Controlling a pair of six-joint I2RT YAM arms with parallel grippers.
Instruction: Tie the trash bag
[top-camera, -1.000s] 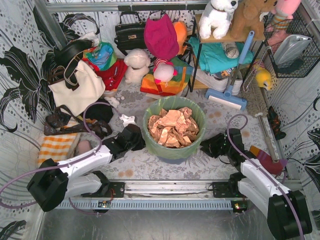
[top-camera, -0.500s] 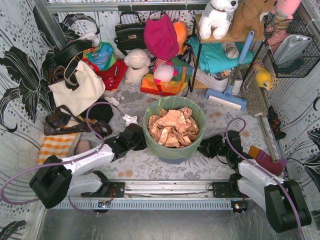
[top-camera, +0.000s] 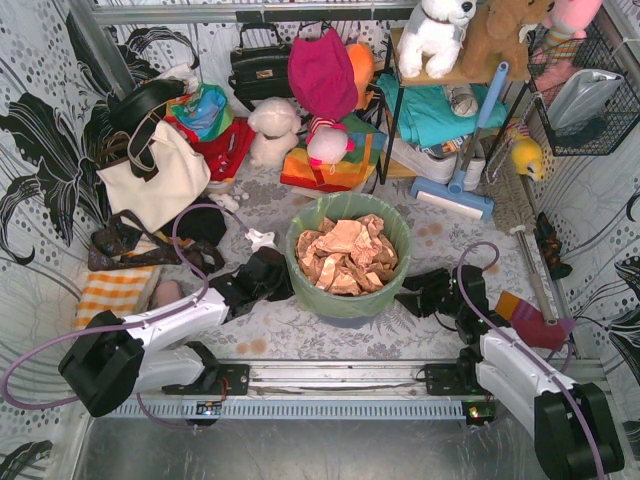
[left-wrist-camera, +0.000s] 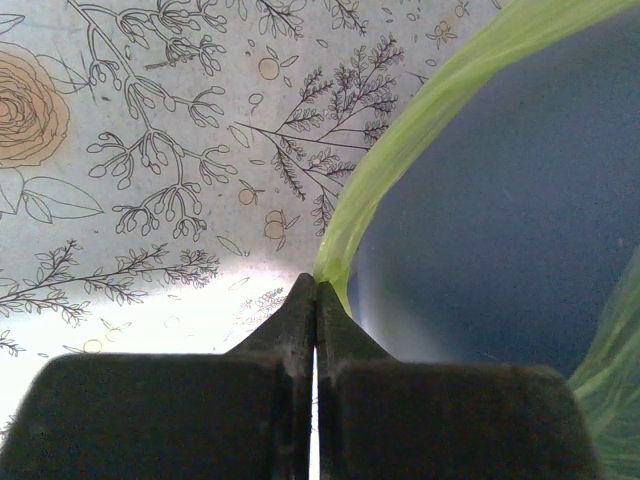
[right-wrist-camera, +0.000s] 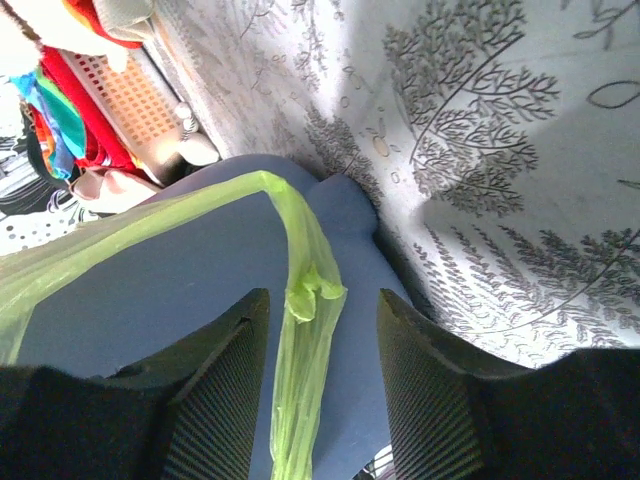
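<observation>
Trash bag, one, between left claw, right claw.

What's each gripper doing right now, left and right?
Left gripper: closed, apparently pinching the trash bag at its rim.
Right gripper: open, with a fold of the bag between its fingers, not gripped.

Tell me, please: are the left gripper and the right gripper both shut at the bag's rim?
Only the left gripper is shut. The right gripper is open, astride a hanging fold of the bag, as the right wrist view shows.
</observation>
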